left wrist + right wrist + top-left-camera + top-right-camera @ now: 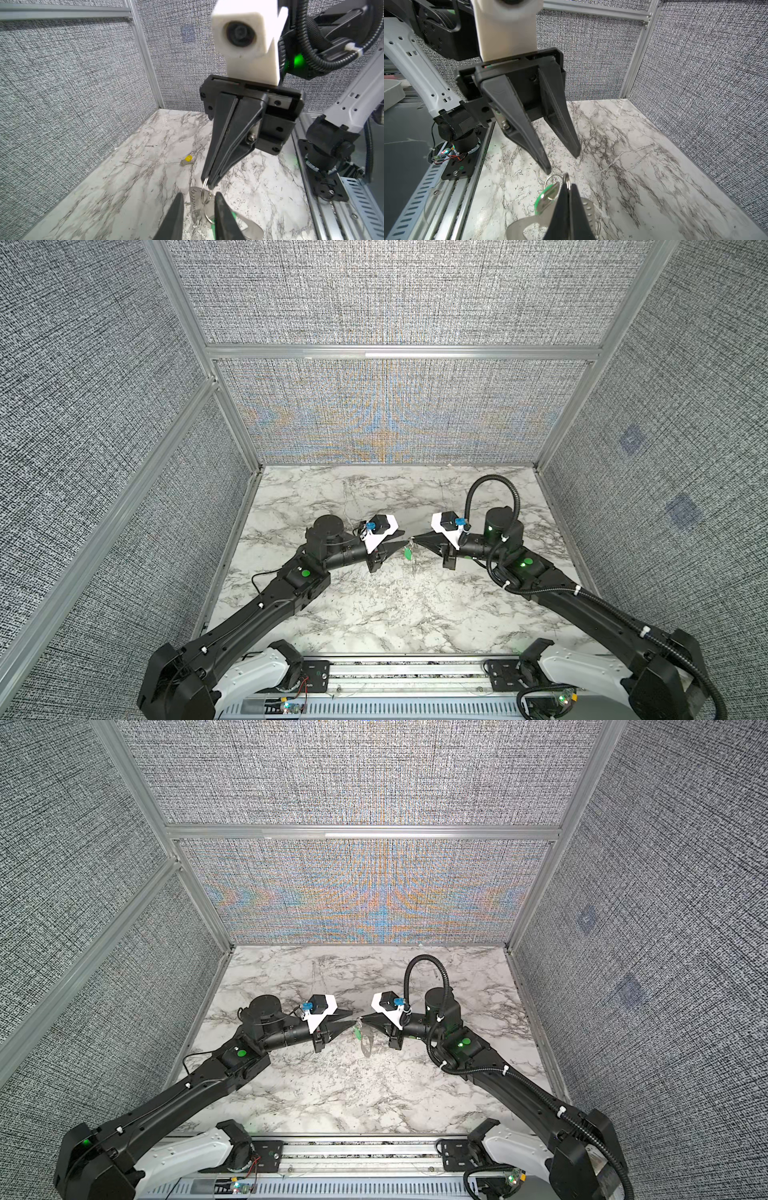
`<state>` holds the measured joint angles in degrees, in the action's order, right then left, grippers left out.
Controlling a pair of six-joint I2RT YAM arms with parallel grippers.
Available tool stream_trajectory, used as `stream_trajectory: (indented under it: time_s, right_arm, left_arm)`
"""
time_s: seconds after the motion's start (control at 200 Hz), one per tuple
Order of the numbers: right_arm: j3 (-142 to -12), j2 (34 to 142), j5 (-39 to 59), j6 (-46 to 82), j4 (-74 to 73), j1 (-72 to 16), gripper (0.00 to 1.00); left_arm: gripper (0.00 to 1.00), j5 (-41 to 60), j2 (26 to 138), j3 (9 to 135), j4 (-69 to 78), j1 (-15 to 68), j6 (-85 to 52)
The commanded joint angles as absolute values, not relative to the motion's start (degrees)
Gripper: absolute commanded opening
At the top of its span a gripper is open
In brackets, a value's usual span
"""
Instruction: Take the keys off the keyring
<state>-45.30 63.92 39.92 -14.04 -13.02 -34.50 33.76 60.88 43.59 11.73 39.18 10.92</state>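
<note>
Right gripper (208, 182) clenches the keyring (195, 199) by its ring, green key (546, 197) dangling. Left gripper (562, 163) gapes alongside. Yellow key (188, 160) lies on the table (124, 187).

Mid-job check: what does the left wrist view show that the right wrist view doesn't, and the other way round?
Left wrist only: the yellow-tagged key lying loose on the marble table. Right wrist only: the left claw head-on, open and empty, plus the metal head of the green-tagged key. Both: the right claw shut on the split ring, the keyring hanging below.
</note>
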Motion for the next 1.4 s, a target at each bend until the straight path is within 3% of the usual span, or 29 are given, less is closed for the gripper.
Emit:
stream_trajectory:
  time_s: [0.0, 0.625, 0.981, 1.211, 1.391]
  right_arm:
    - [-44.59, 63.12, 41.20, -14.85, -15.70, -34.52, 0.00]
    - [-42.71, 61.85, 43.18, -14.49, -19.65, -34.58, 0.00]
    - [-42.87, 62.30, 42.90, -14.95, -18.82, -34.62, 0.00]
    - [-44.03, 60.62, 37.24, -19.27, -13.30, -34.60, 0.28]
    - [-46.57, 59.53, 30.63, -25.28, -5.67, -34.63, 0.34]
  left_arm:
    - [0.26, 36.56, 61.64, 44.47, 10.00, 39.02, 11.51]
    - [0.15, 39.23, 64.25, 46.45, 8.28, 38.97, 12.57]
    - [0.00, 39.82, 64.38, 47.81, 6.54, 38.94, 14.18]
    - [0.00, 36.74, 66.64, 54.30, -6.35, 38.94, 19.91]
    - [0.00, 33.49, 69.84, 62.39, -20.64, 38.94, 26.26]
